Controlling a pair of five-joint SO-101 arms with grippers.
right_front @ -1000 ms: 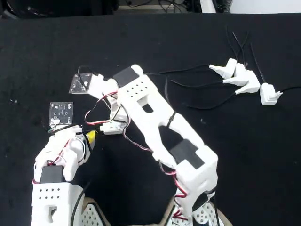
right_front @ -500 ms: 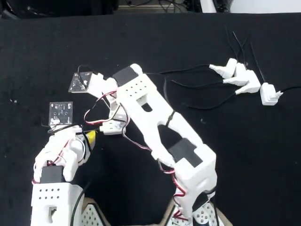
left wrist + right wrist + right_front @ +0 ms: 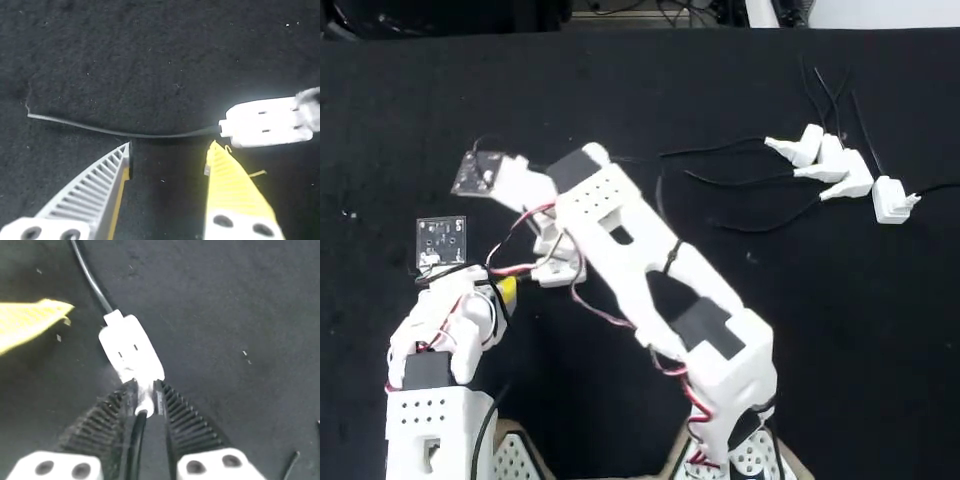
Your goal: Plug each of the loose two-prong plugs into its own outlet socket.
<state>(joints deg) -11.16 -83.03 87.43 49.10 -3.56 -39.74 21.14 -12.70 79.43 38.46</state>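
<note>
My right gripper (image 3: 144,387) is shut on a white plug, whose black cord runs back between the fingers. The plug meets a white two-slot socket block (image 3: 131,352) lying on the black mat. In the high view this pair (image 3: 556,270) lies left of centre, under the right arm. My left gripper (image 3: 170,156) is open just short of the socket block (image 3: 265,122) and its thin black cable (image 3: 100,129); nothing is between its grey and yellow fingers. From above, its yellow finger (image 3: 506,288) sits beside the block. Several loose white plugs (image 3: 830,162) lie at the far right.
Two small square camera boards sit on the arms' grippers. A white adapter (image 3: 892,198) sits at the right edge. Black cords (image 3: 740,175) trail from the loose plugs toward the centre. The black mat (image 3: 840,330) is bare at the right front.
The right arm has swung a little to the left with its plug. Both camera boards moved left with it, and the left gripper shifted slightly left.
</note>
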